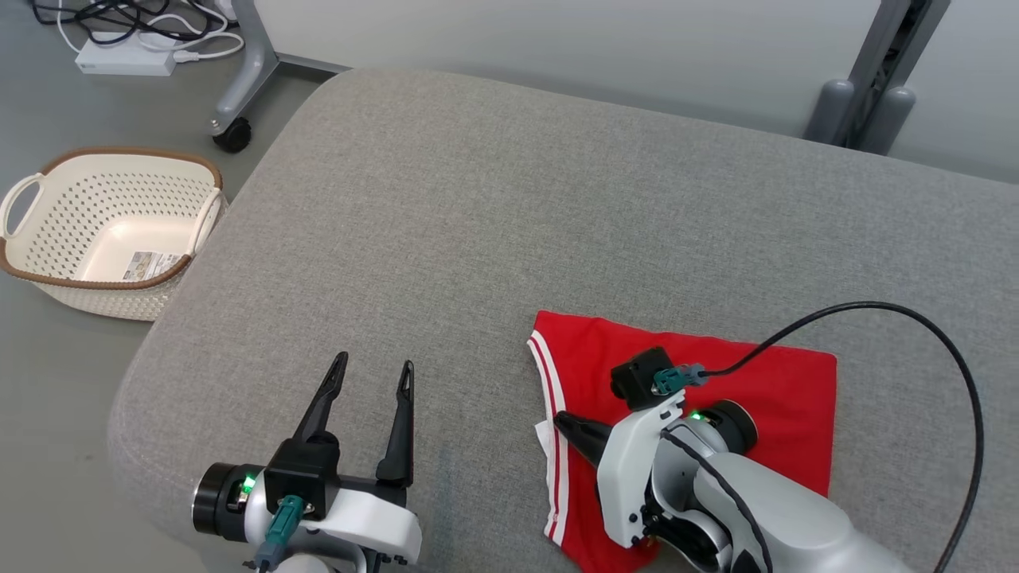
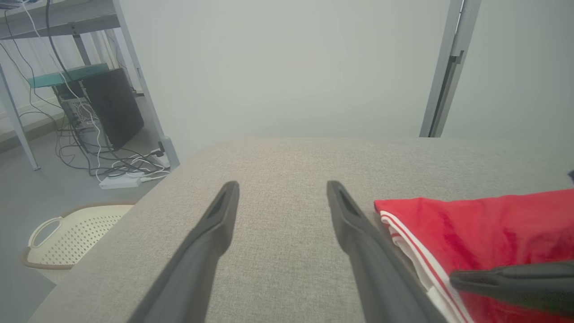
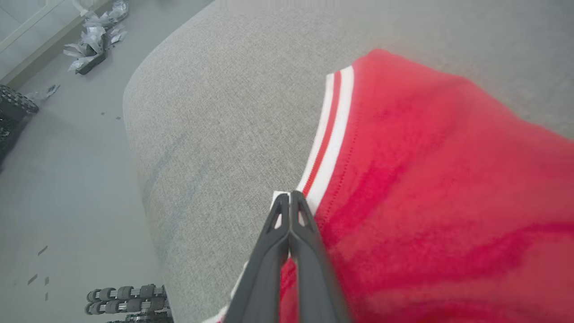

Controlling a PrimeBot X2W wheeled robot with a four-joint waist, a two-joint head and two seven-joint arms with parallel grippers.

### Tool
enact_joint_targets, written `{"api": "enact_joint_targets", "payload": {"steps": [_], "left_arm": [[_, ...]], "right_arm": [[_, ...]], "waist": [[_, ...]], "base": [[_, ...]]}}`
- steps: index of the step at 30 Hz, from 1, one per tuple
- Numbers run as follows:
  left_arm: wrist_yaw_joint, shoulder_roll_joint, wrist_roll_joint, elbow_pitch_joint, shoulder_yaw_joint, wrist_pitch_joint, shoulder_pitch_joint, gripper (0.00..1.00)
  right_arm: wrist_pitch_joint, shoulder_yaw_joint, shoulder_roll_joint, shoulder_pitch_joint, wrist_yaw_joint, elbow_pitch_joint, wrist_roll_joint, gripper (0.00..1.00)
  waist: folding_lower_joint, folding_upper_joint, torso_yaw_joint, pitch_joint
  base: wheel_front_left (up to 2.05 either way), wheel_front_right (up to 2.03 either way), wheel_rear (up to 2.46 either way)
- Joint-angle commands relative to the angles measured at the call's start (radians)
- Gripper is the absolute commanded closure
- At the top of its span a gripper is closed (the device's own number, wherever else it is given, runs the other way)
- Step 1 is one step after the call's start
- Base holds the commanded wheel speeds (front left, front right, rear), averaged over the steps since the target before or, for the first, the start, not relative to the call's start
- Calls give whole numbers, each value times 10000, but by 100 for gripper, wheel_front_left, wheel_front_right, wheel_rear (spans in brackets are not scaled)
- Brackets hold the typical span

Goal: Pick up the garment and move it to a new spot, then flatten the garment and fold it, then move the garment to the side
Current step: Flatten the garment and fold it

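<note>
The red garment [image 1: 764, 390] with white-striped trim lies folded into a rough rectangle on the grey padded surface [image 1: 478, 239], at the near right. My right gripper [image 1: 557, 418] is shut, its fingers lying low across the garment with the tips at the striped left edge. In the right wrist view the closed tips [image 3: 290, 195] sit by a small white tag at the trim of the garment [image 3: 426, 157]. My left gripper [image 1: 372, 368] is open and empty over bare surface, left of the garment. The left wrist view has that gripper [image 2: 282, 190] beside the garment [image 2: 475, 220].
A cream perforated basket [image 1: 111, 223] stands on the floor left of the surface's rounded edge. A white power strip with cables [image 1: 127, 57] and a wheeled stand leg [image 1: 232, 131] are behind it. Wheels with grey rollers stand on the floor.
</note>
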Motion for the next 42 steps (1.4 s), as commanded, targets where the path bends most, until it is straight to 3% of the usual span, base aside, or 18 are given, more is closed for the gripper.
{"api": "enact_joint_targets", "payload": {"steps": [1, 15, 22, 26, 32, 39, 42], "left_arm": [[1, 34, 95, 6, 63, -44, -20, 0], [-139, 37, 409, -231, 703, -44, 265, 0], [-163, 34, 476, -406, 977, -44, 437, 0], [-174, 36, 480, -499, 1077, -44, 503, 0], [-232, 36, 519, -570, 1209, -44, 642, 0], [-231, 34, 432, -740, 1242, -44, 762, 0], [-214, 36, 427, -800, 1240, -44, 824, 0]], "right_arm": [[-175, -1, -107, -142, 1, 52, 76, 100], [-2547, -1464, -1329, -289, 1, -53, -382, 100], [-3322, -2964, -1906, 291, 1, -492, -1405, 100], [-3438, -4306, -1978, 1032, 1, -944, -2167, 100], [-3442, -6606, -1667, 2704, 1, -2117, -3778, 100], [-3440, -9219, -502, 4756, 1, -3203, -5340, 100], [-3440, -9826, -131, 5207, 1, -3404, -5668, 100]], "waist": [[-1, 0, -107, -105], [-1, 0, -1255, -924], [-1, 0, -1705, -1116], [-1, 0, -1873, -1180], [-1, 0, -2022, -1244], [-1, 0, -2117, -1301], [-1, 0, -2150, -1316]], "base": [[0, 0, 0], [0, 0, 0], [0, 0, 0], [0, 0, 0], [0, 0, 0], [0, 0, 0], [0, 0, 0]]}}
